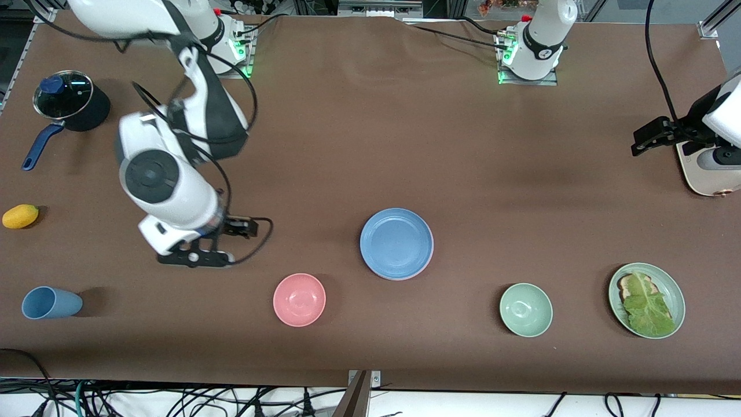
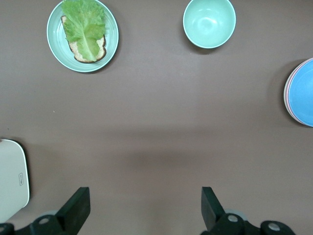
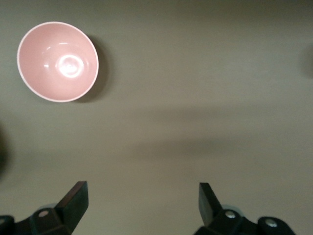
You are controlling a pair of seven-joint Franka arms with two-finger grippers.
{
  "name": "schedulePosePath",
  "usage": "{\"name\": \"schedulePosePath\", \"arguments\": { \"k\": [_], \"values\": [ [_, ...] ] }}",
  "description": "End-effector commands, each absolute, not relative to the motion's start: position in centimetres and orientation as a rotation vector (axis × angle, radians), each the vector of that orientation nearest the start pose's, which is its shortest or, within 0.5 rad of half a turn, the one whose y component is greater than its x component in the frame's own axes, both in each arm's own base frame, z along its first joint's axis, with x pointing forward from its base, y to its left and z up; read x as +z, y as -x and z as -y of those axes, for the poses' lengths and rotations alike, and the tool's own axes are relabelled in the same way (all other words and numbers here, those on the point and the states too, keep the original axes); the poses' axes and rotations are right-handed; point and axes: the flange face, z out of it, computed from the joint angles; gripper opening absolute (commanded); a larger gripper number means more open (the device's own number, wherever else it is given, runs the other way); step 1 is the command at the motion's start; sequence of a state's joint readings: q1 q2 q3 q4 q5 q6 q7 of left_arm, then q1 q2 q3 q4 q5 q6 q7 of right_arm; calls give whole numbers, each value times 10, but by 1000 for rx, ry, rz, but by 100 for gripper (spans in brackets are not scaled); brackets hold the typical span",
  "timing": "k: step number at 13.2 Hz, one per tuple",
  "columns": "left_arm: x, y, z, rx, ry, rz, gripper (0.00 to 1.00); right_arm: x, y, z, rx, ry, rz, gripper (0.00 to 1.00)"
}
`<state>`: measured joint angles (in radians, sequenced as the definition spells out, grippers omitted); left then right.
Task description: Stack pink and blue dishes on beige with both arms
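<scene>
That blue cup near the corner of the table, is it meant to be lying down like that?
It looks tipped over: the blue cup lies on its side toward the right arm's end of the table, with nothing spilled around it. Everything else sits upright, including the pink bowl, the green bowl and the blue plate.

My table cloth (image 1: 370, 116) is plain brown. The top plate (image 1: 396, 243) of the stack is light blue; the left wrist view shows a pink rim (image 2: 287, 100) beneath it. The small bowl (image 1: 299, 299) is pink, the other bowl (image 1: 525, 310) pale green. The plate (image 1: 674, 289) carrying green lettuce (image 1: 648, 307) on brown toast is also pale green. The cup (image 1: 51, 303) is blue. The pot (image 1: 69, 107) is dark blue. The fruit (image 1: 20, 216) is yellow-orange. My arms are white with black sections, and my fingers (image 2: 76, 208) are black.
</scene>
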<state>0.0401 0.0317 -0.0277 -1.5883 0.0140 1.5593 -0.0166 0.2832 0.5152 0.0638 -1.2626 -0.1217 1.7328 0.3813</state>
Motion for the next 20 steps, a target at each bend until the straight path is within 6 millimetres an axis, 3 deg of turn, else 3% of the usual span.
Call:
{"name": "schedulePosePath", "arguments": {
  "k": [1, 5, 9, 20],
  "values": [
    [604, -562, -10, 82, 3146, 24, 100, 507, -622, -177, 47, 3174, 67, 100],
    [604, -562, -10, 82, 3146, 24, 100, 555, -568, -114, 104, 3131, 80, 100],
    [604, -562, -10, 84, 3146, 24, 100, 575, -563, -57, 159, 3124, 15, 100],
    [601, -562, -5, 94, 3146, 10, 100, 592, -565, -46, 88, 3177, 7, 100]
  ]
}}
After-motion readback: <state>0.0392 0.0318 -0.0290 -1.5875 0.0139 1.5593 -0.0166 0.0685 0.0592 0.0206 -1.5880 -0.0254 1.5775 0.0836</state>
